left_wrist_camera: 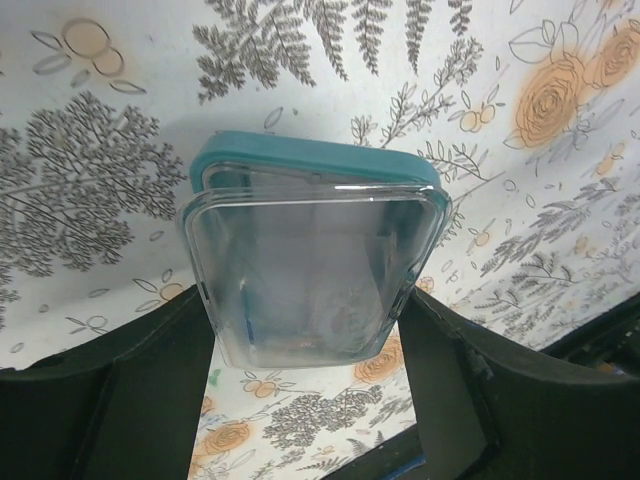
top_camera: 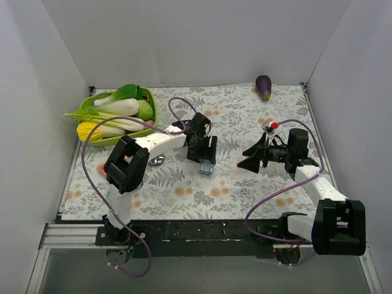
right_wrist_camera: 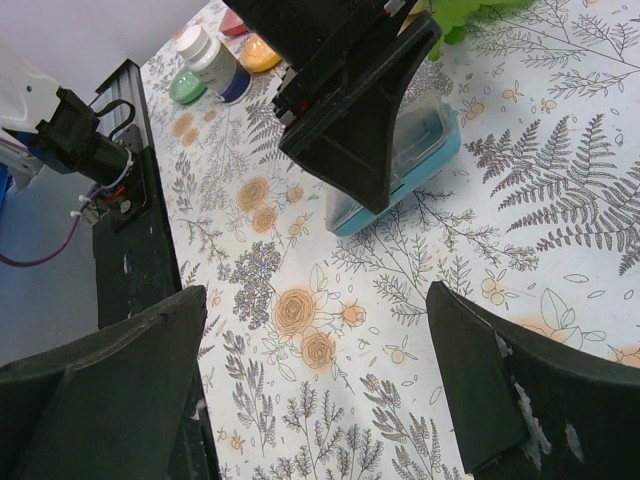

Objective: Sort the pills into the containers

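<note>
**While left hand [top_camera: 207,160] grips blue-rimmed tray [left_wrist_camera: 315,260], right hand [top_camera: 250,158] gapes**

As its fingers [left_wrist_camera: 130,390] press the clear tray's sides at the middle of the flowered worktop [top_camera: 245,110], the right hand hangs near on the right, jaws wide with nothing between them. Beyond the tray an orange dish [right_wrist_camera: 258,55], a green dish [right_wrist_camera: 183,88] and a white bottle [right_wrist_camera: 212,55] stand close together. Pills are too small to make out.

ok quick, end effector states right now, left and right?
Left end effector: closed on the blue-rimmed clear tray.
Right end effector: open, holding nothing.
</note>
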Available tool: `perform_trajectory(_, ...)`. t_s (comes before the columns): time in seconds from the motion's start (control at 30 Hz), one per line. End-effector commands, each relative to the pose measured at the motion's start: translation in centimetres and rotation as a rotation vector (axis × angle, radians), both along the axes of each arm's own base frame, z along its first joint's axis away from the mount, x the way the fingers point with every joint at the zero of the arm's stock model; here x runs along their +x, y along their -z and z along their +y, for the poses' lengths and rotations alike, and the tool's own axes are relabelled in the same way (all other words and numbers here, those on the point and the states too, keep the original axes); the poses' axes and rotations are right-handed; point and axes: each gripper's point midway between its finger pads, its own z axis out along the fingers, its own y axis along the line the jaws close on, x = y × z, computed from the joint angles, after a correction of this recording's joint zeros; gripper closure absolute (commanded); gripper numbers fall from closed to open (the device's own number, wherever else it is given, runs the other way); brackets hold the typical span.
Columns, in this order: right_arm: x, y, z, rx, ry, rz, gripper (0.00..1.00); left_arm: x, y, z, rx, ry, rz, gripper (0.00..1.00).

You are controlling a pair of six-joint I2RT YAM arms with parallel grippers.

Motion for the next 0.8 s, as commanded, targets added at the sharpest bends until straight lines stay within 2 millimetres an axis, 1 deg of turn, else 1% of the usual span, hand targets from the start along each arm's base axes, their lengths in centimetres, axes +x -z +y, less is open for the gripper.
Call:
perform_trajectory(0.0,0.6,-1.6,-0.1,0.003,-0.003,-0.067,0.02,0.4,-0.8,1.5,0.126,0.051,-0.037,0.52)
perform_trajectory(0.2,0.6,-1.6,-0.1,0.004,-0.003,-0.066,0.02,-0.1,-0.1,1.9,0.18,0.071,-0.018,0.51)
perform_trajectory(0.33,0.5,-1.7,-0.1,0.005,-0.006,-0.067,0.02,0.0,-0.5,1.6,0.169,0.067,-0.024,0.5)
perform_trajectory(0.57,0.5,-1.7,-0.1,0.005,-0.004,-0.068,0.02,0.1,-1.1,1.3,0.147,0.063,-0.031,0.41)
perform_trajectory(0.77,0.5,-1.6,-0.1,0.004,-0.003,-0.066,0.02,-0.1,-1.5,0.9,0.116,0.06,-0.028,0.36)
